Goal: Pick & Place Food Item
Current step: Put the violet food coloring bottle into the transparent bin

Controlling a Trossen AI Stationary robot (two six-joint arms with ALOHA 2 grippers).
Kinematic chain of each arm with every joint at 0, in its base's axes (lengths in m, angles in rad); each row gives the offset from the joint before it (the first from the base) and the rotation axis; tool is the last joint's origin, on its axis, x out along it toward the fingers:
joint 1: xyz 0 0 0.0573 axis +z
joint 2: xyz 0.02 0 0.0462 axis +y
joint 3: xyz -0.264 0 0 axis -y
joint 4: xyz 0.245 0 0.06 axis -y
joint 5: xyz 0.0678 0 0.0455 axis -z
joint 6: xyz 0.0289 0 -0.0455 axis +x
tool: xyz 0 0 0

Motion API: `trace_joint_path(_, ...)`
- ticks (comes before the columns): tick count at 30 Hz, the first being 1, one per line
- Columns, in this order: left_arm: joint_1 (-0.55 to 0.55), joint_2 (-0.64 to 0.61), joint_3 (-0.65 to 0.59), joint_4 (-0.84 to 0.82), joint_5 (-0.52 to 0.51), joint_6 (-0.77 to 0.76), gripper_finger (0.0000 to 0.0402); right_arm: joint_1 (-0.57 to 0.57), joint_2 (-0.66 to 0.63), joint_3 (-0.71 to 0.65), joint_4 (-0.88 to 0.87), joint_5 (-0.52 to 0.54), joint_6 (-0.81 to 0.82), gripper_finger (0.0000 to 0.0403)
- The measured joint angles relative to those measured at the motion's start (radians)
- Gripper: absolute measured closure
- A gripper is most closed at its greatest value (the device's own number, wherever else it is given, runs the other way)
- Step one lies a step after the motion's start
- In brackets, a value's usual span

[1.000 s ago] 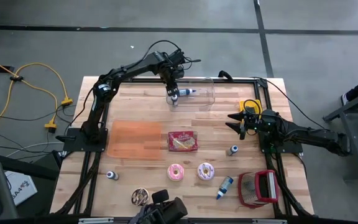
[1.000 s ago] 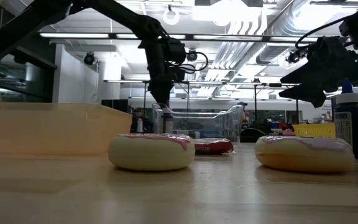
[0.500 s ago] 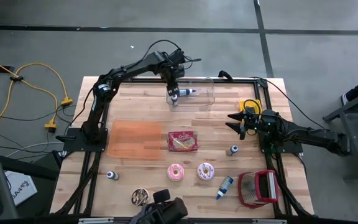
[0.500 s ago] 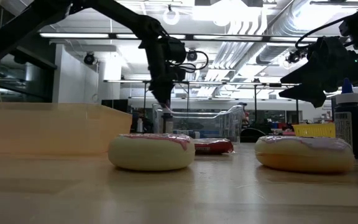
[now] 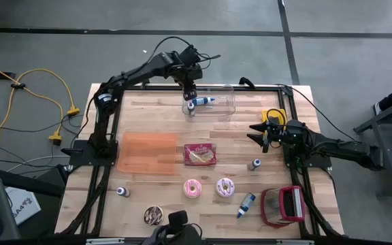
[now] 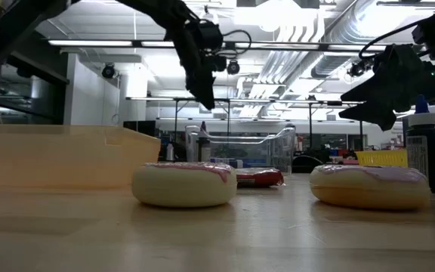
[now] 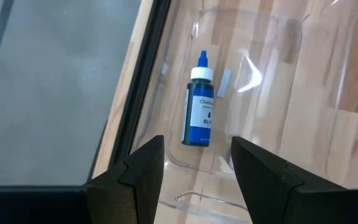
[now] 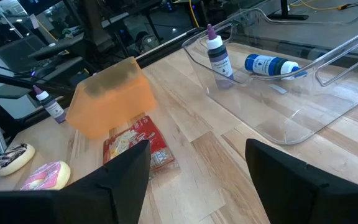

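A blue bottle (image 7: 199, 112) with a white cap lies on its side on the floor of a clear plastic bin (image 5: 214, 102) at the table's far edge. A purple-capped bottle (image 8: 217, 56) stands upright beside it in the bin. My left gripper (image 7: 196, 142) hangs open above the bin's left end (image 5: 190, 90), its fingers clear of both bottles. My right gripper (image 5: 256, 133) waits open at the right side of the table, pointing toward the table's left; nothing is between its fingers (image 8: 197, 155).
An orange box (image 5: 148, 153) and a red snack pack (image 5: 200, 155) lie mid-table. Two iced donuts (image 5: 192, 188) (image 5: 224, 186), a chocolate donut (image 5: 154, 216), loose small bottles (image 5: 246, 204) (image 5: 255, 164) (image 5: 121, 192) and a red-and-white item (image 5: 283, 206) lie nearer the front.
My left gripper has risen out of the clear bin and tipped a little, staying open. The blue bottle has stayed lying where it was on the bin's floor.
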Motion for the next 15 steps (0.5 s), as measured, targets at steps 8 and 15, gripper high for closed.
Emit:
trace_joint_path(8,-0.019,-0.010,0.000,-0.015,-0.001,-0.002,0.0222,0.000,0.000,0.000,0.000,0.000,0.000,0.0152)
trace_joint_path(15,-0.029,-0.010,0.000,-0.025,-0.001,0.000,0.0222,0.000,0.000,0.000,0.000,0.000,0.000,0.0152)
